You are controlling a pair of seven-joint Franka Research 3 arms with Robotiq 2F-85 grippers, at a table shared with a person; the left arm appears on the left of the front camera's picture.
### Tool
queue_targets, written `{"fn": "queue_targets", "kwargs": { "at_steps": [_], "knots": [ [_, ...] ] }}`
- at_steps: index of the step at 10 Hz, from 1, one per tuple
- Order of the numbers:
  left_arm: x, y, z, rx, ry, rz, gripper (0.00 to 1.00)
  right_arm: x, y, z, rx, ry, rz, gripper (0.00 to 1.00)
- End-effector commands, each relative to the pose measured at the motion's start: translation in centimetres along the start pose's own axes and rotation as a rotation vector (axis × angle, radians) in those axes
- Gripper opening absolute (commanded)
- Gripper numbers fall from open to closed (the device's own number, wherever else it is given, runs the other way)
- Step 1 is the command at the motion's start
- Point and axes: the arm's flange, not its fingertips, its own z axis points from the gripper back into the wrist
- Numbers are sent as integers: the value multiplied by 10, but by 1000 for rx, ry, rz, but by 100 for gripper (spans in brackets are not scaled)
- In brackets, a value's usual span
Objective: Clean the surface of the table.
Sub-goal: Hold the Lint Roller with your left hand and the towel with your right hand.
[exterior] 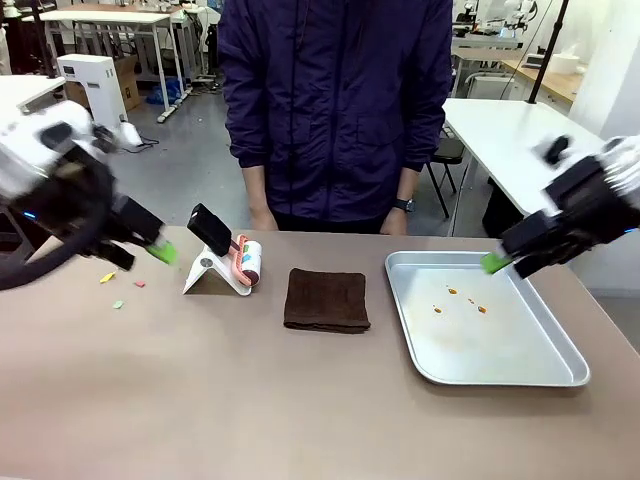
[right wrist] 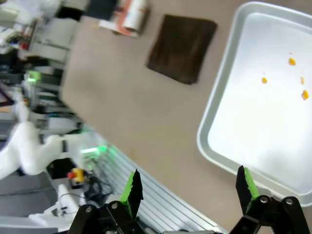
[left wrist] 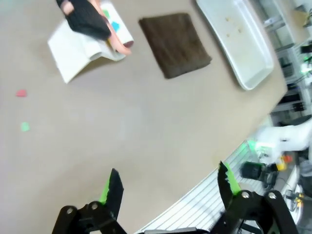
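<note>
While the person (exterior: 335,110) in a dark jacket stands at the far edge, the front view shows me the brownish table (exterior: 300,400) with its cleaning, by my reckoning, hardly begun. Yellow, red and green scraps (exterior: 117,290) lie loose towards the left edge. A folded brown cloth (exterior: 327,299) sits flat and untouched at the middle. To its left is a black-handled roller on a white stand (exterior: 222,262). A metal tray (exterior: 505,381) by the right edge carries a few orange specks (exterior: 452,291). My left gripper (exterior: 145,253) hovers above the scraps, and my right gripper (exterior: 508,265) hangs over the tray. Both are empty.

From the left wrist, the left gripper (left wrist: 168,173) has its jaws spread wide with nothing between them, over bare table (left wrist: 122,122) near my own edge. A red and a green scrap (left wrist: 22,109) lie off to one side, with the cloth (left wrist: 174,45) and tray (left wrist: 234,44) beyond.

From the right wrist, the right gripper (right wrist: 188,174) is likewise fully spread and holds nothing. It is above the tray's (right wrist: 253,126) near rim, where the orange specks (right wrist: 291,61) show. The cloth (right wrist: 182,48) lies apart on the table (right wrist: 136,117). Whether those specks are gathered debris I cannot tell. Picking up a tool and clearing the scraps both appear to be left to do.
</note>
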Motion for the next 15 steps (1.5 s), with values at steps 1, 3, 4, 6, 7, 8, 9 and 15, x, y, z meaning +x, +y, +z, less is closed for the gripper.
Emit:
{"fn": "queue_targets", "kwargs": {
  "at_steps": [1,3,4,6,7,8,9,15],
  "knots": [
    [-29,49,39,-175,-66,2,100,-36,-46,33,186,-82,-77,100],
    [-49,114,78,-262,-214,148,100,-69,-107,69,344,-235,-248,100],
    [-62,145,89,-327,-286,226,100,-79,-132,79,394,-263,-307,100],
    [-93,185,96,-397,-384,377,100,-96,-173,93,460,-357,-416,100],
    [-108,199,95,-411,-423,438,100,-106,-187,98,482,-406,-452,100],
    [-116,209,90,-417,-453,518,100,-113,-202,100,498,-432,-505,100],
    [-116,203,81,-424,-452,545,100,-114,-213,99,499,-443,-550,100],
    [-117,220,90,-415,-446,581,100,-125,-215,96,481,-440,-592,100]
  ]
}}
